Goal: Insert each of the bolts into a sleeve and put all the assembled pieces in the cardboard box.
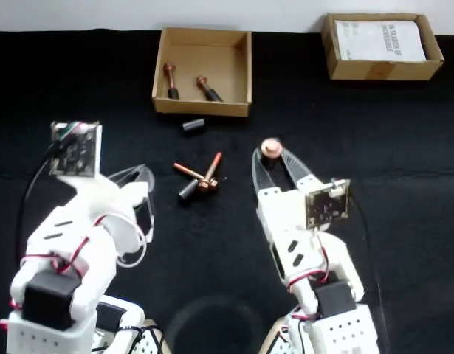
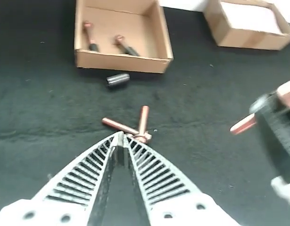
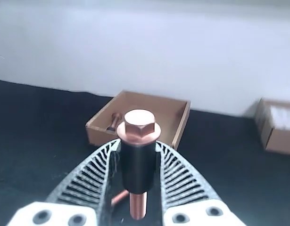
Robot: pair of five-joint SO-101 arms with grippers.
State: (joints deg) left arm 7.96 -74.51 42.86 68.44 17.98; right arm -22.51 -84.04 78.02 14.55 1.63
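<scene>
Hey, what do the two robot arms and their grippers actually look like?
The left arm and right arm are white plastic shells with black motor blocks and thin red wires looping along them. Each wrist carries a small bare circuit board. The left gripper and right gripper have ribbed, triangular fingers on white bases with screw holes.

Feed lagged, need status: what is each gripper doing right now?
Left gripper: closed, holding nothing.
Right gripper: closed on copper-coloured metal bolt inside black cylindrical sleeve.

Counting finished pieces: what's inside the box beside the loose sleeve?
One assembled piece and a second piece lie toward its left side. The near wall hides a floor strip behind it.
</scene>
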